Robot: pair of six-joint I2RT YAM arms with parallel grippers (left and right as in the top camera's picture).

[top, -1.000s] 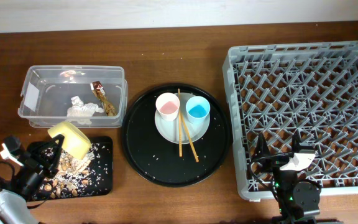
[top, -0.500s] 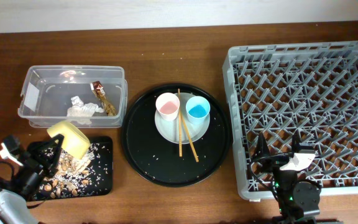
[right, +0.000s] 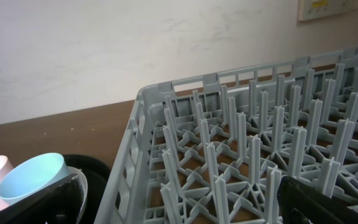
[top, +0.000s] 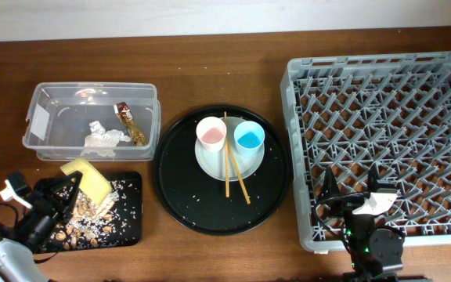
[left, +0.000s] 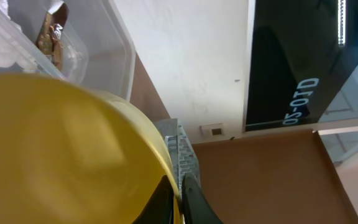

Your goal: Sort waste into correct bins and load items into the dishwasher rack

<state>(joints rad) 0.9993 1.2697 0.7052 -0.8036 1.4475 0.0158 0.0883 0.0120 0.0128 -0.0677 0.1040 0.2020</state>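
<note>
Overhead: yellow bowl (top: 87, 177) above small black tray (top: 135, 215)

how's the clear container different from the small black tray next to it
The clear container is see-through with tall walls; the small black tray is opaque and flat. The container holds a white tissue and a wrapper; the tray holds crumbly food scraps. Both are rectangular, left of the round black tray.
</note>
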